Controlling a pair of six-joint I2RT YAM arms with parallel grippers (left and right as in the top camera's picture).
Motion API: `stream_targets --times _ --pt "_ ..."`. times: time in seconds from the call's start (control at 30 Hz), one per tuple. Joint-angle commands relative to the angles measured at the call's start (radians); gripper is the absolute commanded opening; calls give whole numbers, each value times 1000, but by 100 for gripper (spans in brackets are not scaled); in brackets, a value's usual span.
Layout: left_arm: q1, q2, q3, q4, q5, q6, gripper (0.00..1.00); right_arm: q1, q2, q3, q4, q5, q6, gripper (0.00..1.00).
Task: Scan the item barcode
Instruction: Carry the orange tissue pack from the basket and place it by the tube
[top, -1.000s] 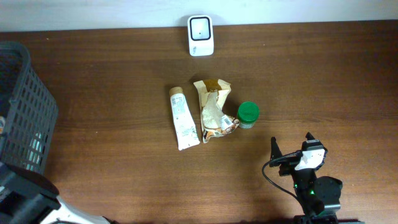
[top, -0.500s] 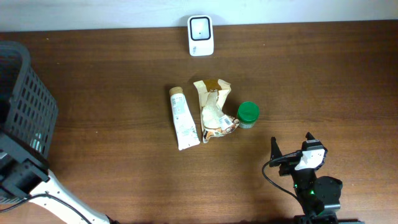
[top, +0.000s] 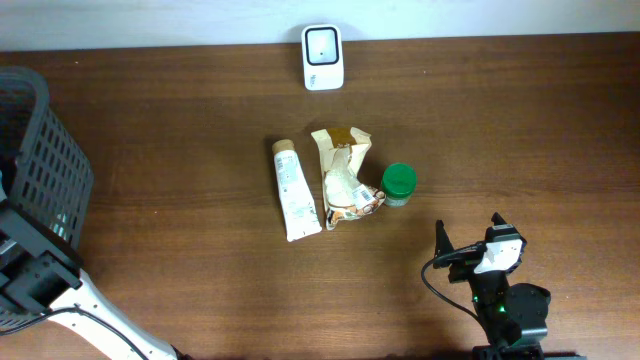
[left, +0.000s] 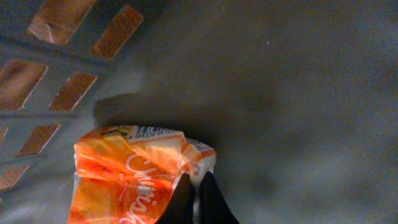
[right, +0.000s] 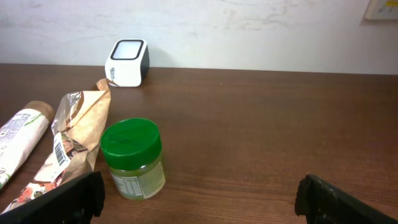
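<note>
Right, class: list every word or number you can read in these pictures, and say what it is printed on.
Nothing reads clearly.
Orange packet: white script, cut off; small print blurred.
Tube: print too small.
Brown pouch: barcode, digits too small.
Green-lidded jar: label too small.

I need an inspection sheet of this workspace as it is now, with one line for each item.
Surface: brown wooden table, no spill seen.
Job's things: white scanner at the far edge; tube, crumpled brown packet and green-lidded jar side by side mid-table; orange packet inside the grey basket.
Clutter: nothing seen.
Grippers: left gripper down in the basket, shut on the orange packet's edge; right gripper open, empty, apart from the jar.
Cables: black cable looping beside the right arm.
Surroundings: white wall behind the table.
</note>
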Motion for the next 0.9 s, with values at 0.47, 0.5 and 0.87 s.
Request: stream_targets --times 0.47,0.5,0.87 --pt "-317 -667 167 -169 275 -252 0 5 -6 -3 -5 2 3 98" --pt "-454 -687 167 -227 275 -252 0 5 -6 -3 -5 2 3 98" --pt "-1122 -459 -343 -381 294 -383 0 5 -6 -3 -5 2 3 98"
